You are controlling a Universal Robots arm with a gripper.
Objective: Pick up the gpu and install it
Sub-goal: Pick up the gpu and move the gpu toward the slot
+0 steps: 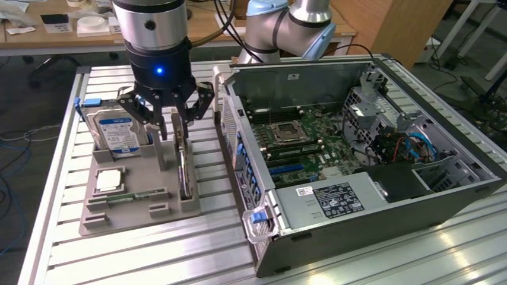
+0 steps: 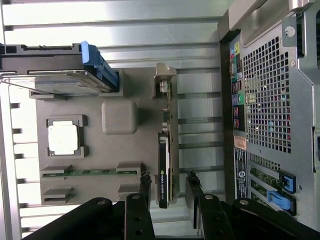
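Ribbed aluminium worktop (image 1: 142,255) with bright glare on its slats, light wooden desk (image 1: 16,37) behind with small white items, dark floor (image 1: 32,101) with loose blue cable (image 1: 8,178) at the exterior view's left, wooden cabinet (image 1: 396,27) at the far right.

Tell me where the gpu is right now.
The gpu stands on edge in the grey tray, below the gripper; toward the exterior view's left is the hard drive, toward its right the open computer case.
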